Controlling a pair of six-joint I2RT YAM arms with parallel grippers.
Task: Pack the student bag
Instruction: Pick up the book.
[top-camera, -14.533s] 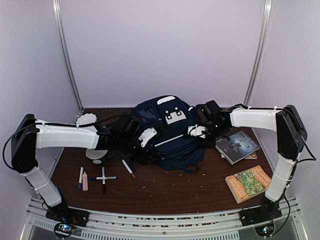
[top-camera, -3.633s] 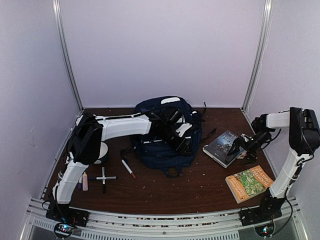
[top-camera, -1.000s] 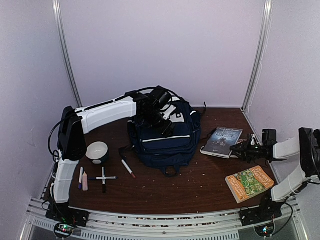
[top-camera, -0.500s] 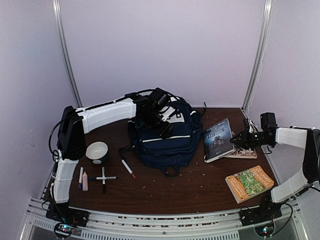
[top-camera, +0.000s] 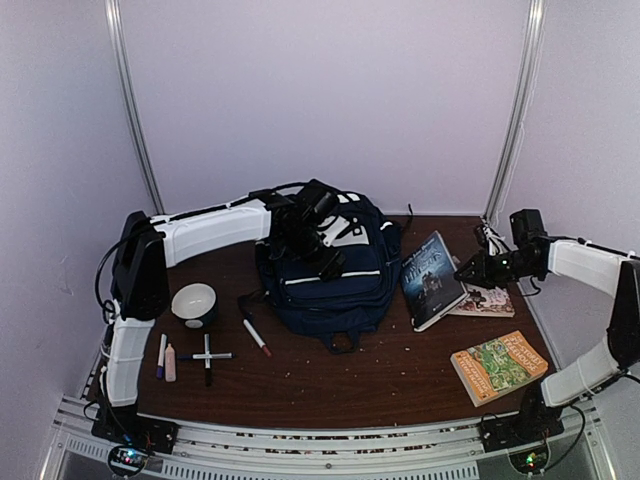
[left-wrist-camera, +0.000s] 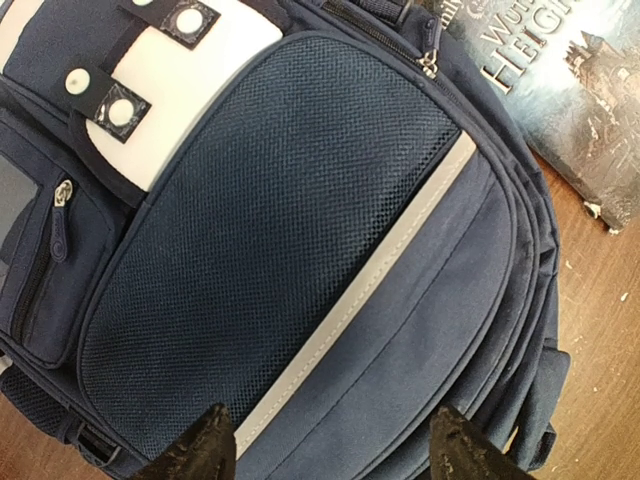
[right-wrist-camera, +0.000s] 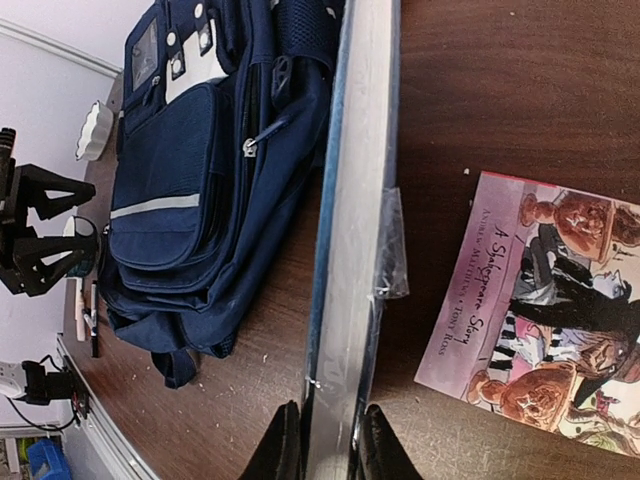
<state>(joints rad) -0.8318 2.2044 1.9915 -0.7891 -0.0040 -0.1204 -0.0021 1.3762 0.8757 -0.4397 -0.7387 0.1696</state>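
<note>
The student bag (top-camera: 335, 275) is a navy backpack with white stripes, lying on its back mid-table with its zips shut. My left gripper (top-camera: 322, 250) hovers open over its front pocket. In the left wrist view the bag (left-wrist-camera: 300, 230) fills the frame, and the gripper (left-wrist-camera: 330, 460) has its jaws wide apart with nothing between them. My right gripper (top-camera: 470, 272) is shut on a dark hardback book (top-camera: 432, 280), tipped up on its edge right of the bag. In the right wrist view the gripper (right-wrist-camera: 330, 445) clamps the book's page edge (right-wrist-camera: 350, 230), with the bag (right-wrist-camera: 200, 170) just beyond.
A pink paperback (top-camera: 488, 300) lies flat under my right gripper and also shows in the right wrist view (right-wrist-camera: 540, 310). An orange-and-green book (top-camera: 497, 365) lies at the front right. A bowl (top-camera: 195, 303) and several markers (top-camera: 207, 357) lie at the left, and one marker (top-camera: 256, 336) lies beside the bag.
My right gripper has raised the dark book from flat onto its edge and carried it left toward the bag, uncovering the pink paperback. The left arm has moved sideways.
</note>
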